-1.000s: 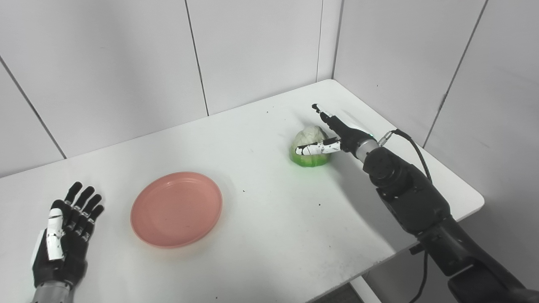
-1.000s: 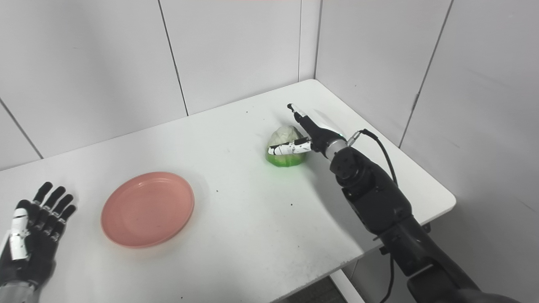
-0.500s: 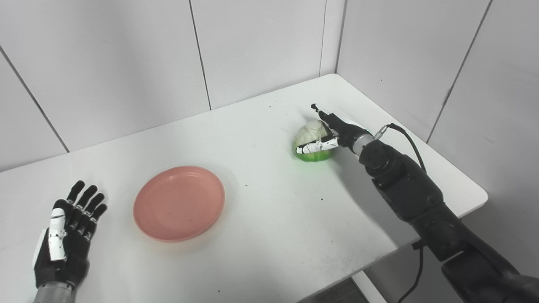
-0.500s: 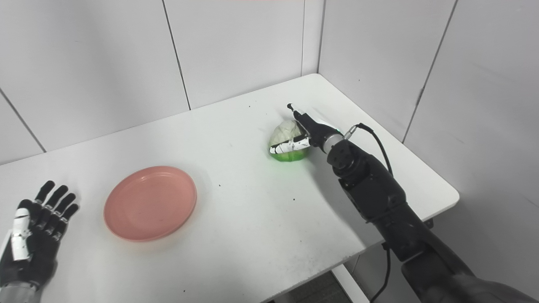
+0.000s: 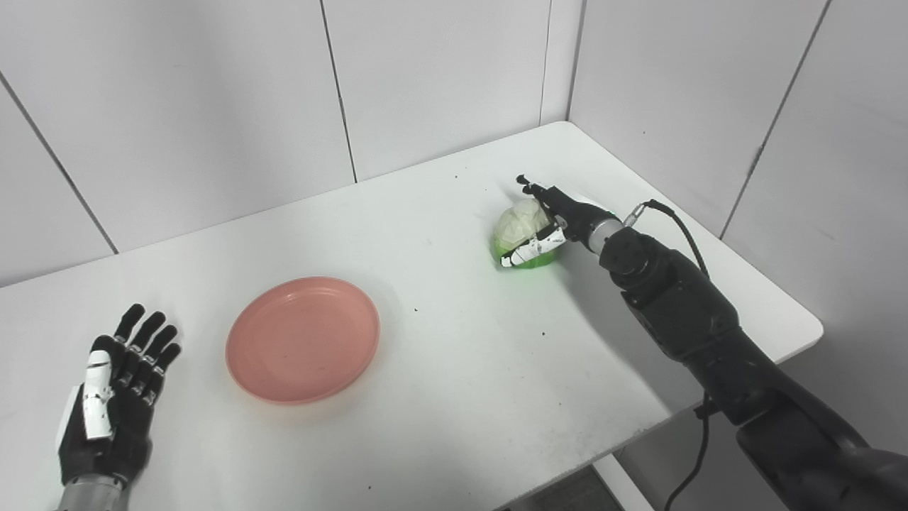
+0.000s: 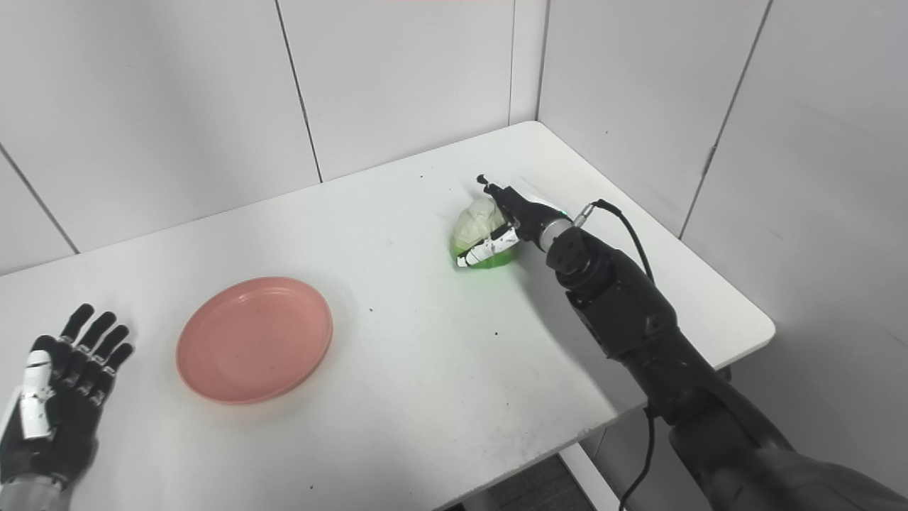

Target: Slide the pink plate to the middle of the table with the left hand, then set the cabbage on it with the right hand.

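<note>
Bright, even light, seemingly from overhead, gives soft shadows on the white table (image 5: pixel 454 369); both views sharp, glare slight.

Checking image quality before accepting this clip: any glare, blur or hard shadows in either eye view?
Left eye view: even light, sharp; soft shadow beside the pink plate and under the right hand open at the cabbage. Right eye view: same, no glare on the table.

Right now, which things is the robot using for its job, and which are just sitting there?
For the job:
- pink plate
- cabbage, with the right hand still open at it
- left hand, lying open beside the plate

Just there:
- white table, with a few dark specks
- black cable on the right arm
- white walls
</note>
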### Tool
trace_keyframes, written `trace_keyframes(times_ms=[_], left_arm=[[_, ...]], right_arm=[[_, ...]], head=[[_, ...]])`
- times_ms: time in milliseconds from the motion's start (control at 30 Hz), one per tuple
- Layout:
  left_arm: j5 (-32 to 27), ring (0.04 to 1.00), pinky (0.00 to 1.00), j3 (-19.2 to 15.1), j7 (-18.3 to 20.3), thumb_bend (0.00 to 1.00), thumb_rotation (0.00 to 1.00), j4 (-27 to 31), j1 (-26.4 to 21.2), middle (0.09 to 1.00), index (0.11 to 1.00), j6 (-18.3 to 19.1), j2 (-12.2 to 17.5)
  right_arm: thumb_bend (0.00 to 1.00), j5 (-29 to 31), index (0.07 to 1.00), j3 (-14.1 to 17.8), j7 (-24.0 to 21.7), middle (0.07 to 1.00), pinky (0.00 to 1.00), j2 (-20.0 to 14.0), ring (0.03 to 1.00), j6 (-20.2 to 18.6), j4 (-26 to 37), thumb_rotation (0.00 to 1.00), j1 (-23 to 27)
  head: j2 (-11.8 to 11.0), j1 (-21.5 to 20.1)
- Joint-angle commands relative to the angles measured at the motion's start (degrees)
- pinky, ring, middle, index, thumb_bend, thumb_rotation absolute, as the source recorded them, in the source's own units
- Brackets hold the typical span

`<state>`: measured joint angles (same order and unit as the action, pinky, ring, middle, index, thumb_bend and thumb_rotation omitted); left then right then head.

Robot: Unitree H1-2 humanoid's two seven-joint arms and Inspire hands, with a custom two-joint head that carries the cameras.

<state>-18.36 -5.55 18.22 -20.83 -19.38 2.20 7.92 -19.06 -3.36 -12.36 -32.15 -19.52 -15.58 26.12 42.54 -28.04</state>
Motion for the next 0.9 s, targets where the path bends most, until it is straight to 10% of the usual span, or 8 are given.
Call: trace_keyframes(times_ms=[0, 133, 200, 267, 867], left_arm=[[0.6, 0.908, 0.93, 0.3, -1.1, 0.46, 1.0, -1.2, 1.5, 0.917, 0.907, 3.6, 0.1], [0.6, 0.906, 0.92, 0.3, -1.0, 0.47, 1.0, -1.1, 1.5, 0.915, 0.906, 3.5, 0.0], [0.8, 0.907, 0.92, 0.5, -1.0, 0.47, 1.0, -0.9, 1.6, 0.917, 0.907, 3.6, 0.0], [0.8, 0.907, 0.92, 0.5, -1.2, 0.47, 1.0, -0.6, 1.7, 0.917, 0.908, 3.7, 0.0], [1.1, 0.905, 0.92, 1.0, -1.9, 0.47, 1.0, -1.0, 1.4, 0.915, 0.908, 3.7, -0.6]], right_arm=[[1.0, 0.2, 0.885, 0.8, 1.1, 0.871, 0.84, -1.2, 0.865, 2.8, 0.4, 0.18, 2.8], [0.93, -1.2, 0.669, -0.4, 2.7, 0.656, 0.61, -0.9, 0.635, 3.5, -0.7, 0.03, 3.0], [0.61, -1.7, 0.522, -0.7, 3.1, 0.548, 0.54, -0.8, 0.554, 3.2, -0.7, 0.03, 3.0], [0.54, -2.3, 0.503, -1.0, 3.2, 0.506, 0.48, -0.7, 0.466, 2.4, -0.4, 0.01, 3.0], [0.52, -1.2, 0.498, 1.0, 4.4, 0.505, 0.42, 0.0, 0.42, 1.6, 0.7, 0.0, 2.3]], head=[[0.1, 0.1], [0.1, 0.6], [0.1, 0.6], [0.1, 0.6], [-0.2, 1.8]])
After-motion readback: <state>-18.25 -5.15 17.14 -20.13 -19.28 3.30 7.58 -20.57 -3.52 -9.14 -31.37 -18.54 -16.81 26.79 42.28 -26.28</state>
